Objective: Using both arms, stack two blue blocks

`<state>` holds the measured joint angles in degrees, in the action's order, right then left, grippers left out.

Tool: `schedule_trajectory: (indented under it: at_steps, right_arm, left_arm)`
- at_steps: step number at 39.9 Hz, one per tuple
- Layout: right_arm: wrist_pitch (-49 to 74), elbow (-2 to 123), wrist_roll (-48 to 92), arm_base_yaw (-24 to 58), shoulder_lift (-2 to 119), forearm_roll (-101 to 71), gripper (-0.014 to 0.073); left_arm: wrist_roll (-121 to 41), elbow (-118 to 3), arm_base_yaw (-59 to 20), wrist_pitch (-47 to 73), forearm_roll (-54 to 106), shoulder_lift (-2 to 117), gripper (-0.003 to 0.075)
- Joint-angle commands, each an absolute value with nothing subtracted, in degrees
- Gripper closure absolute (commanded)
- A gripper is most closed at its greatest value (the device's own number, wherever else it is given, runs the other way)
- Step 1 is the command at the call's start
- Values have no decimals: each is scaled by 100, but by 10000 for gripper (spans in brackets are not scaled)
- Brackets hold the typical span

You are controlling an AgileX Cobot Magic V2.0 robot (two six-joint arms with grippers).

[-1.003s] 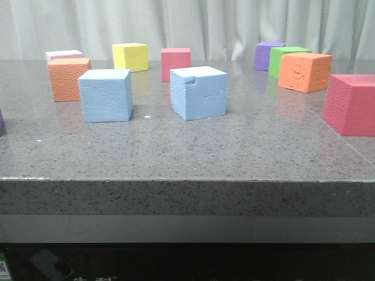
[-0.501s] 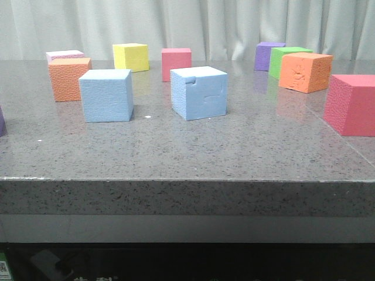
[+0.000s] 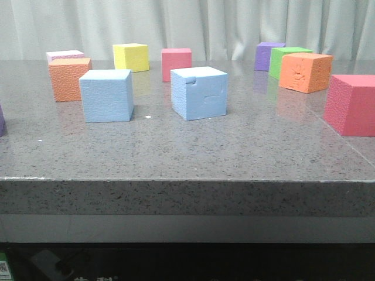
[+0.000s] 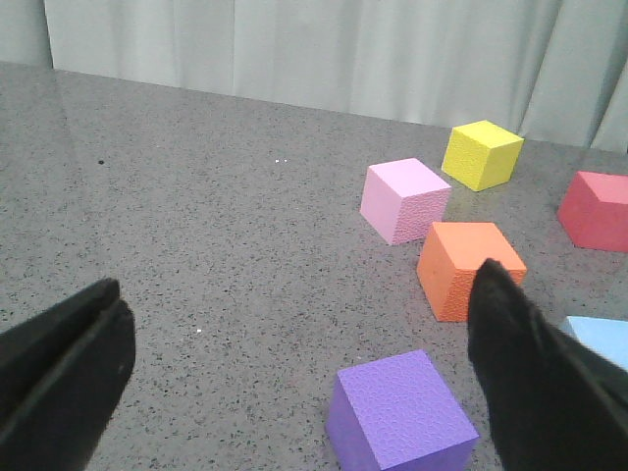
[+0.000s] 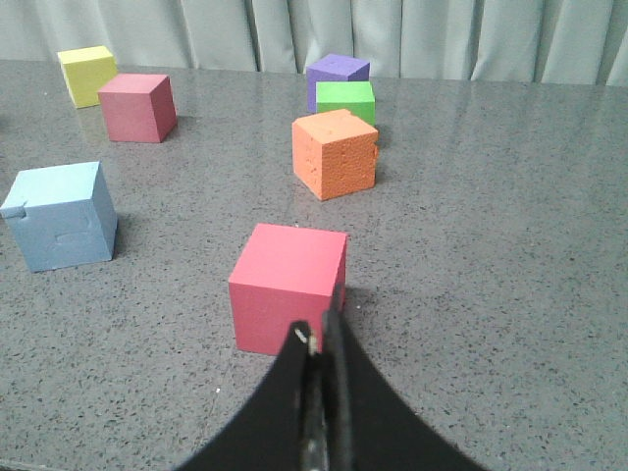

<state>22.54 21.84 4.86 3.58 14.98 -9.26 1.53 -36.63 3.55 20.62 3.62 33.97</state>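
Two light blue cubes stand apart on the grey table. The clean blue block (image 3: 106,95) is at mid left. The paler blue block with a notched corner and gouged face (image 3: 199,92) is near the centre; it also shows in the right wrist view (image 5: 61,215). A corner of a light blue block (image 4: 601,340) peeks past my left finger. My left gripper (image 4: 294,383) is open and empty above the table near a purple cube (image 4: 400,412). My right gripper (image 5: 319,334) is shut and empty, just in front of a red cube (image 5: 287,286). Neither gripper shows in the front view.
Other cubes stand around: orange (image 3: 68,78), pink (image 3: 63,55), yellow (image 3: 130,57) and red (image 3: 176,62) at the back left; purple (image 3: 267,54), green (image 3: 285,58) and orange (image 3: 304,71) at the back right; a large red cube (image 3: 351,104) at the right edge.
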Motion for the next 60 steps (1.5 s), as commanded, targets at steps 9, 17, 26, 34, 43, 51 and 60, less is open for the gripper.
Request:
schedule_trajectory:
  at_steps: [9, 17, 26, 34, 43, 51, 60]
  right_arm:
    - [1709, 2336, 562, 331, 1546, -894, 655]
    - [1709, 2336, 562, 331, 1546, -894, 655]
    - [1709, 2336, 562, 331, 1546, -894, 655]
    - [1709, 2336, 562, 331, 1546, -894, 655]
    - [1720, 2336, 557, 331, 1541, -899, 655]
    - [1731, 2336, 557, 331, 1541, -899, 655]
    - [1731, 2336, 557, 349, 1541, -899, 655]
  left_arm:
    - [146, -4172, 310, 1787, 424, 3690, 48]
    - [-305, -4972, -102, 2170, 424, 4338, 48]
    - [-473, -6289, -1165, 3506, 424, 5519, 48]
    - [-460, -7481, -1782, 4935, 520, 6794, 48]
    - [-348, -8537, -2043, 5930, 1081, 8019, 48]
    - [140, -9214, -2259, 6261, 1086, 8804, 48]
    - [752, -9879, -2491, 6618, 593, 9504, 48]
